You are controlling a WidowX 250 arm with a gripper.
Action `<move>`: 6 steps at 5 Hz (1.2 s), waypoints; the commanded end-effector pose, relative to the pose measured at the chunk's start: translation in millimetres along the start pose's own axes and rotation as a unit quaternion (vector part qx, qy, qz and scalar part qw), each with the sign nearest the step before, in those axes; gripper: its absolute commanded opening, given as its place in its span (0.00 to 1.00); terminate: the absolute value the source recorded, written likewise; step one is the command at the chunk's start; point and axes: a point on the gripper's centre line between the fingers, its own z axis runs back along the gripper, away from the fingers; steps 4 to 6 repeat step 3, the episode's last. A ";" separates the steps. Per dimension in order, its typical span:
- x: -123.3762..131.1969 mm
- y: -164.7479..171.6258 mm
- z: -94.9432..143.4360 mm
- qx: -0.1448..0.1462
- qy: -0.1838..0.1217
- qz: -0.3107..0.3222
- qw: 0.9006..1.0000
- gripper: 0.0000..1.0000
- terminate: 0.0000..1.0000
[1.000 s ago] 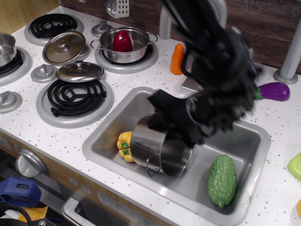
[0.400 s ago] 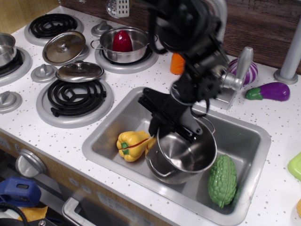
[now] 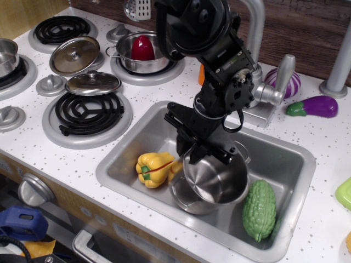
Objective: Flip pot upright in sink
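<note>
The shiny steel pot (image 3: pixel 211 181) stands in the middle of the sink (image 3: pixel 118 164), mouth facing up and tilted a little toward the camera, its inside visible. A wire loop handle shows at its right rim. My black gripper (image 3: pixel 204 147) reaches down from above and is shut on the pot's far rim. The pot's base sits at or just above the sink floor; I cannot tell which. The arm hides the sink's back wall.
A yellow bell pepper (image 3: pixel 156 168) lies left of the pot, touching or nearly so. A green bumpy gourd (image 3: pixel 259 209) lies right of it. A tap (image 3: pixel 269 90) stands behind the sink. A shallower pot with a red thing (image 3: pixel 143 50), lids (image 3: pixel 92 82) and burners are at the left.
The pot has turned from lying on its side with the mouth facing down-right to mouth up. My gripper turned with it. The pepper stayed in place.
</note>
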 end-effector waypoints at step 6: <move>10.6 5.0 16.8 -0.003 -0.033 0.010 0.999 1.00 1.00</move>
